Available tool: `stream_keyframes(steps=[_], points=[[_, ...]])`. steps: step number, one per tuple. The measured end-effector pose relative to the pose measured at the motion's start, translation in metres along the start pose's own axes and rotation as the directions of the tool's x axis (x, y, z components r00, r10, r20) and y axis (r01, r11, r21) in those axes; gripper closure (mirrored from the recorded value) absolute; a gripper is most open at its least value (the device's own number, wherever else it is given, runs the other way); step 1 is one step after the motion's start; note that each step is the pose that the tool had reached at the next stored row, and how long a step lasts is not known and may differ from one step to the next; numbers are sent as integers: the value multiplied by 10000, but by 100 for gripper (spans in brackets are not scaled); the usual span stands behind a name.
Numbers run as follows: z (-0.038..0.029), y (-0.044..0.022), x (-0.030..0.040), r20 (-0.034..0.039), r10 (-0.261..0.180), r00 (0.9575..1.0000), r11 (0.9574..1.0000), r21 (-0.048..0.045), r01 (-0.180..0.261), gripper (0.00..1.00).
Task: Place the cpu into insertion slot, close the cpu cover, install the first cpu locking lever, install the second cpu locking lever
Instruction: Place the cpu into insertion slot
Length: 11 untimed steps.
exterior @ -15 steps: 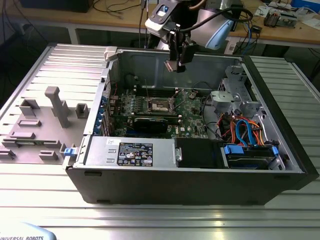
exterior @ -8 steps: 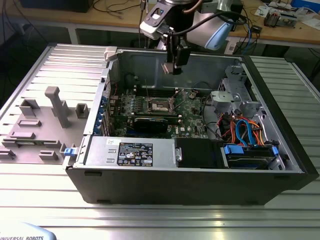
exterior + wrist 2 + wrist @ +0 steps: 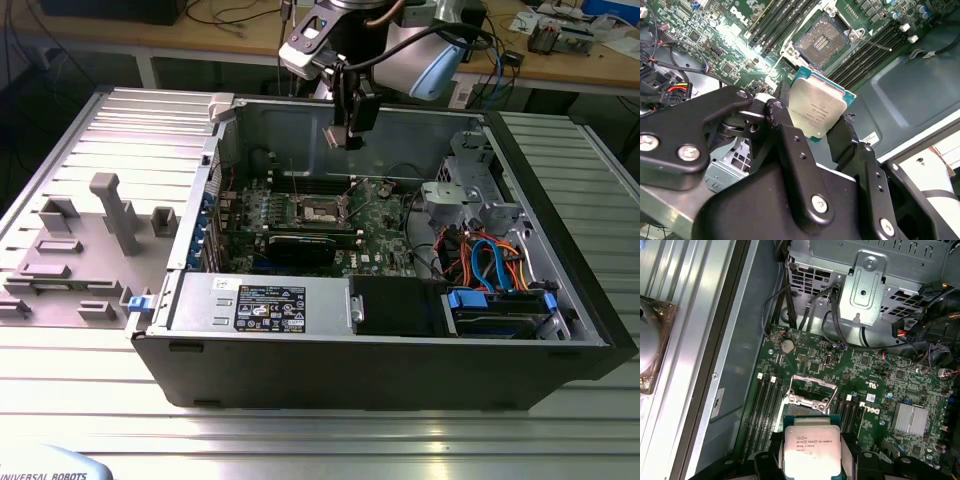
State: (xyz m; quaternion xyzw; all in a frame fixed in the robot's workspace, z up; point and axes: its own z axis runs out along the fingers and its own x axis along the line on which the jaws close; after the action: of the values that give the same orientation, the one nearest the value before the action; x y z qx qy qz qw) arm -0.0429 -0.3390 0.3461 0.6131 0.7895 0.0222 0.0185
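My gripper [image 3: 350,132] hangs above the open computer case, shut on the cpu [image 3: 817,107], a flat square chip with a silvery top held by two opposite edges between the black fingers [image 3: 785,125]. In the first wrist view the cpu [image 3: 811,446] sits just short of the insertion slot [image 3: 807,401], whose near part it hides. The insertion slot [image 3: 821,42] lies bare, dark centre in a silver rim, on the green motherboard [image 3: 380,225]. The cpu cover [image 3: 815,380] stands tilted up at the slot's far side. A thin locking lever [image 3: 875,45] sticks out beside the slot.
A black graphics card [image 3: 300,245] lies just in front of the slot, memory slots [image 3: 765,405] flank it. A power supply [image 3: 260,300], drive cage [image 3: 470,190] and coloured cables [image 3: 490,260] crowd the case. A grey fixture plate [image 3: 80,250] lies at the exterior view's left.
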Motion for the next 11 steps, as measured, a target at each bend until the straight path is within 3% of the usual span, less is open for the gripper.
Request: stream_keyframes(steps=[11], points=[[5, -1, 0, 15, 262, 9997, 9997, 1, -262, 46]])
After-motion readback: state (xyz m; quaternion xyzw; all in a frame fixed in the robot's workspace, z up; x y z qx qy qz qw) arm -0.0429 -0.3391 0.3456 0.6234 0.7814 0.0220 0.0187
